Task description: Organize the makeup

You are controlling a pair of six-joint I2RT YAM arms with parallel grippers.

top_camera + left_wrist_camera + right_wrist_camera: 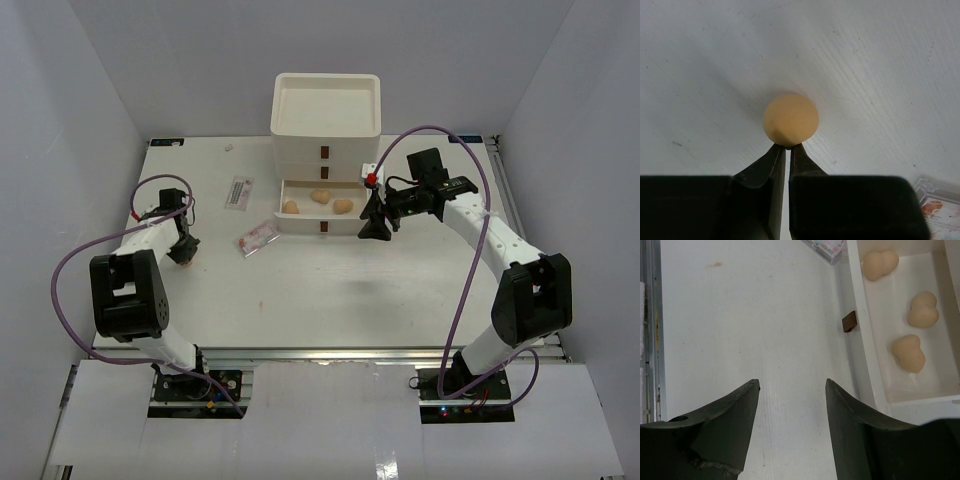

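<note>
We saw a tan sponge (790,120) in the left wrist view. It was smooth and matte, round as seen end-on, with a small darker dent at its near edge. It sat low over the white table (300,290) on the left side, casting a soft shadow around itself. We could not tell whether it rested on the surface.

The left gripper (787,147) had its black fingers pressed almost together, with only a thin slit between them. Their tips nipped the sponge right at that dent. In the top view the gripper itself hid most of the sponge.

Three other tan sponges (880,264) (923,309) (908,352), each pinched at the waist, lay apart from one another in the pulled-out bottom drawer (866,365) of the white three-drawer box (327,105). The drawer's red-brown handle (850,321) faced the table.

A clear packet (258,239) with pink contents lay on the table between the left gripper and the drawer. A flat sachet (239,192) lay farther back, to the left of the box.

The right gripper (792,382) was spread wide and held nothing. It pointed down at bare table just in front of the drawer's right end and touched neither the drawer nor a sponge.
</note>
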